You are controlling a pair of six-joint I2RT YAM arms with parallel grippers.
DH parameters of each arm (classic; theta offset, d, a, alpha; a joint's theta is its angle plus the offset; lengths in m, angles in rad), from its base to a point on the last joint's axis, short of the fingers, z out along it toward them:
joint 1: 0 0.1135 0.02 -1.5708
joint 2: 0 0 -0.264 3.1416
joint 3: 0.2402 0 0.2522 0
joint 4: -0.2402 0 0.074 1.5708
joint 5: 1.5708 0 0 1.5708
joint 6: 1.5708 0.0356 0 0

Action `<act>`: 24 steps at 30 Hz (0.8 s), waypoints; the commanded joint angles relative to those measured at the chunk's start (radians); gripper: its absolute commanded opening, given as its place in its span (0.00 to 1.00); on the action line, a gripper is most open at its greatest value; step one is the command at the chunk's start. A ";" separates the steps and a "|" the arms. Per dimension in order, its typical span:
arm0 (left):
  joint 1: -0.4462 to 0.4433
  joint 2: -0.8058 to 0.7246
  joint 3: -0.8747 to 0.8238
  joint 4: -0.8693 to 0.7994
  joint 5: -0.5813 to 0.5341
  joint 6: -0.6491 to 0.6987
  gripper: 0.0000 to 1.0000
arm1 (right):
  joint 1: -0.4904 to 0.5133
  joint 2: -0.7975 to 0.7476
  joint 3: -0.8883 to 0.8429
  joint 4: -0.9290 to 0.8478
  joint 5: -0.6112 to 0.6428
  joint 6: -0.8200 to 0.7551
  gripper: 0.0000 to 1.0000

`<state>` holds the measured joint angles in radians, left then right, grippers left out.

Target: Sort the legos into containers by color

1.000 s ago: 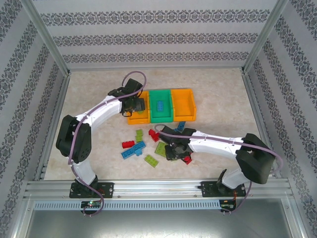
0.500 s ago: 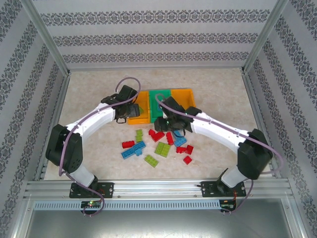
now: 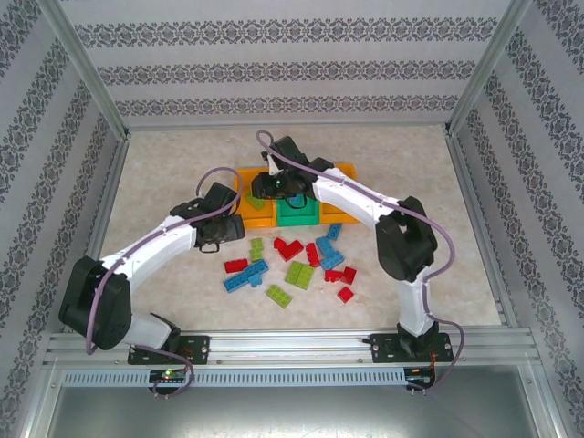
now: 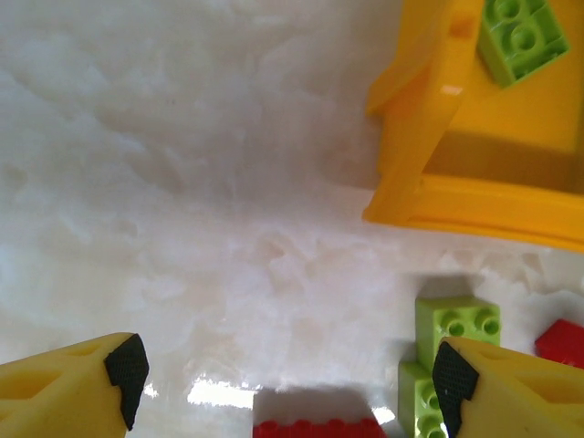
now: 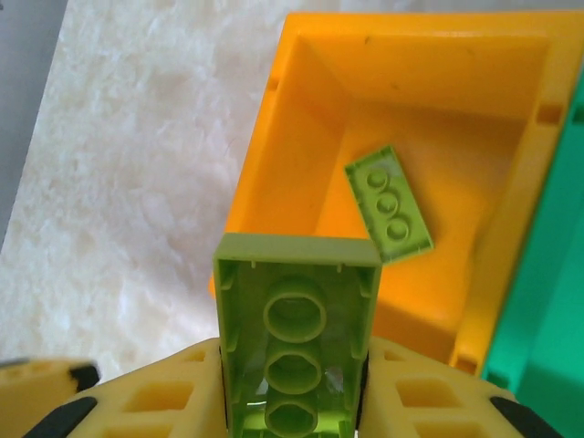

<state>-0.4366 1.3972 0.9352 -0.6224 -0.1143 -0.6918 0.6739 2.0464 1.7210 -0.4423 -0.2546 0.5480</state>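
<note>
My right gripper is shut on a light green brick, held underside up above the near left corner of the left orange container. One light green brick lies flat inside that container. From above, the right gripper hangs over the left orange container, beside the green container and the right orange container. My left gripper is open and empty, low over the table just short of a red brick, with a light green brick at its right fingertip.
Loose legos lie in front of the containers: red, blue, light green, red, blue, red. The left arm is to the left of this pile, and the right arm arcs over the containers. Patterned walls and metal rails enclose the table.
The right arm has lifted a light green brick from the pile and swung it back to the left orange container. The left arm has drawn back from that container toward the pile, its jaws widening.
</note>
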 commanded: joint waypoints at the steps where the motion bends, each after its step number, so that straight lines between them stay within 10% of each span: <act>1: 0.001 -0.049 -0.019 -0.043 0.017 -0.057 0.84 | -0.021 0.068 0.076 -0.041 -0.020 -0.015 0.36; 24: -0.135 0.016 -0.029 -0.135 0.037 -0.202 0.86 | -0.048 -0.119 -0.121 -0.032 0.026 -0.115 0.73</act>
<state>-0.5529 1.3945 0.8959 -0.6922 -0.0792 -0.8726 0.6365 2.0266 1.6646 -0.4599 -0.2829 0.4927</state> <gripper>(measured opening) 0.862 0.731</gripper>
